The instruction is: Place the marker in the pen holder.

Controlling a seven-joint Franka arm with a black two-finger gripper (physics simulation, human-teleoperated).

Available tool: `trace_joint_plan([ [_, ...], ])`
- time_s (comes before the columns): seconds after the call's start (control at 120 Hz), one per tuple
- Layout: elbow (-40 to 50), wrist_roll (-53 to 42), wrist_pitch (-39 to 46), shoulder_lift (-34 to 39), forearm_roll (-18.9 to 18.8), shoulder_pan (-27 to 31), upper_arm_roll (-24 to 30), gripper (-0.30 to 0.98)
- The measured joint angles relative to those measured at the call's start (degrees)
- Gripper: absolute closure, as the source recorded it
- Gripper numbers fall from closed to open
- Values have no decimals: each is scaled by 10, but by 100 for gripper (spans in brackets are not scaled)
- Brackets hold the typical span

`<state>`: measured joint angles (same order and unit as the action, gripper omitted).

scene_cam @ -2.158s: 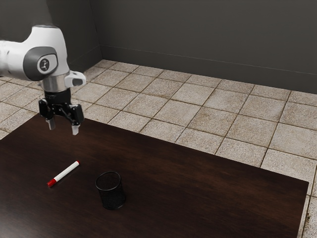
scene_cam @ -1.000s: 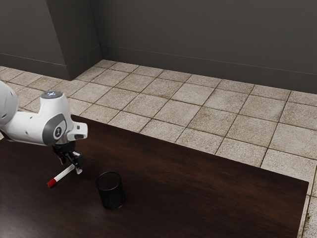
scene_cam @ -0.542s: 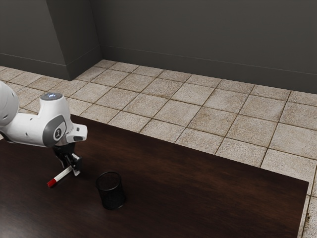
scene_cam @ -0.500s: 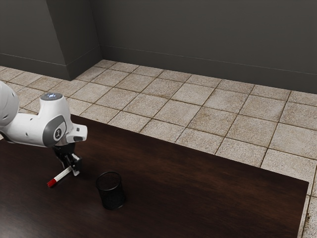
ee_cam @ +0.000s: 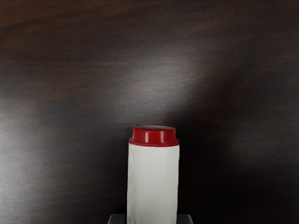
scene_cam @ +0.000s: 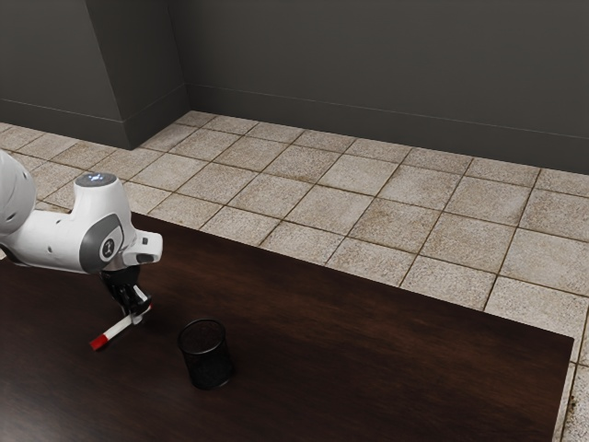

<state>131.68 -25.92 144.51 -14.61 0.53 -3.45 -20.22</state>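
Gripper [scene_cam: 136, 318]: clamped on the marker [scene_cam: 118, 328], one finger on each side of the white barrel. Wrist view agrees: fingers [ee_cam: 117, 219] press the barrel from both sides, with the small red end plug [ee_cam: 154, 136] past them.

Marker location: outside the pen holder [scene_cam: 205, 356], off toward the exterior view's left of it, near but apart. It lies aslant there. Red cap [scene_cam: 98, 342] is the end farther from the holder; plug end is the nearer one, by the gripper. Grip is closer to the plug end than to the cap. Can't tell from these views whether the barrel touches the table [scene_cam: 368, 350] or sits just above it.

Pen holder: black, round, upright on the dark wood table, rim up. Gripper and holder don't touch.

Arm [scene_cam: 55, 238]: white, comes in from the exterior view's left of the holder, hand low over the wood. Tiled floor [scene_cam: 350, 207] runs beyond the holder, past the table edge.
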Motion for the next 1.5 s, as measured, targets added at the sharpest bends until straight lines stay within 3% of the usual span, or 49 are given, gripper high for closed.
trace_joint_plan([
  [0.208,0,-2,6,16,-2,-2,0,68],
  [0.317,7,-5,29,72,-8,-1,11,69],
  [0.533,71,-10,118,260,-23,-1,104,70],
  [0.708,134,-14,182,319,-20,-2,182,71],
  [1.008,233,-21,264,370,23,-3,273,70],
  [1.5,302,-26,286,392,45,-2,309,69],
])
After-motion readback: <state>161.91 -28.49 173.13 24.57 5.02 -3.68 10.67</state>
